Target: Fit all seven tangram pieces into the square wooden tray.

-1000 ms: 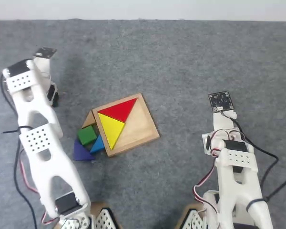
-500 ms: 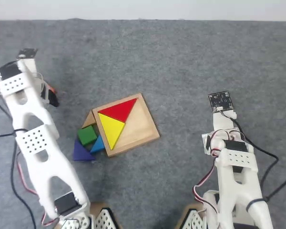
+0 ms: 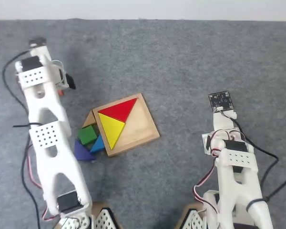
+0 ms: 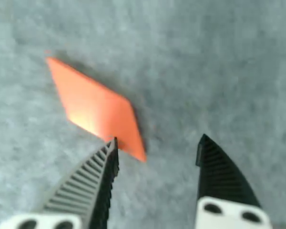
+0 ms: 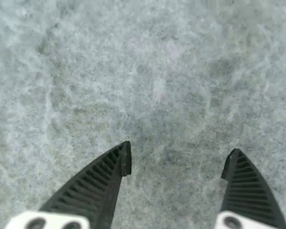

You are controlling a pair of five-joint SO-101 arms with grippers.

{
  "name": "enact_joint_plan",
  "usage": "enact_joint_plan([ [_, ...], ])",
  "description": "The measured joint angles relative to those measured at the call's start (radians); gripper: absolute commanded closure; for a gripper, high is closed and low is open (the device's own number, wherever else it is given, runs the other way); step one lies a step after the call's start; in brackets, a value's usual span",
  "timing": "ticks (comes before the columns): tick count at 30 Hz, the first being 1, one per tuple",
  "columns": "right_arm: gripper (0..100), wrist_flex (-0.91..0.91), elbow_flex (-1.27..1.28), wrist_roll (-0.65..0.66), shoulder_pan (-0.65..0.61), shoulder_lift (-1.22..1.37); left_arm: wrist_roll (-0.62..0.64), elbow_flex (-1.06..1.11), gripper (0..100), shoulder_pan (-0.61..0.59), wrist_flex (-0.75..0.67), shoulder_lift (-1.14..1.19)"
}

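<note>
The square wooden tray [image 3: 144, 125] lies mid-table, tilted, with a red triangle [image 3: 119, 109] and a yellow triangle [image 3: 110, 130] in its left half. Against its left edge outside sit a tan triangle [image 3: 89, 119], a green square [image 3: 87, 135], a blue triangle [image 3: 97, 143] and a purple triangle [image 3: 82, 151]. An orange parallelogram [image 4: 97, 109] lies flat on the carpet. My left gripper [image 4: 157, 143] is open just above it, one fingertip [image 4: 112, 150] over its near corner. My right gripper [image 5: 181, 152] is open over bare carpet, right of the tray.
Grey carpet covers the table. The left arm [image 3: 45, 133] stretches along the left side, beside the loose pieces. The right arm [image 3: 231, 162] stands at the lower right. A pale wall edge runs along the far side.
The left arm's wrist swung out to the left, then back right and a little farther away. The right arm and the tray pieces have not moved.
</note>
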Motion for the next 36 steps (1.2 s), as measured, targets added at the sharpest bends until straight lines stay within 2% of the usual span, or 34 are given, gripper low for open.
enact_joint_plan([
  [5,69.1,0.000,0.000,0.000,-0.002,0.000,0.011,-0.003,74,-0.017,-0.052,0.000],
  [10,69.1,0.000,0.000,0.000,0.000,0.000,-0.121,-0.075,74,-0.064,-0.084,0.000],
  [17,69.1,0.000,0.000,0.000,0.000,0.000,-0.201,-0.095,74,-0.048,-0.345,0.049],
  [23,69.1,0.000,0.000,0.000,-0.002,0.000,-0.259,-0.072,74,-0.031,-0.399,0.115],
  [28,69.1,0.000,0.000,0.000,-0.002,0.000,-0.358,-0.077,74,-0.032,-0.371,0.146],
  [32,69.1,0.000,0.000,0.000,0.000,0.000,-0.434,-0.097,74,-0.032,-0.245,0.141],
  [36,69.1,0.000,0.000,0.000,-0.002,0.000,-0.502,-0.167,74,-0.032,-0.063,0.141],
])
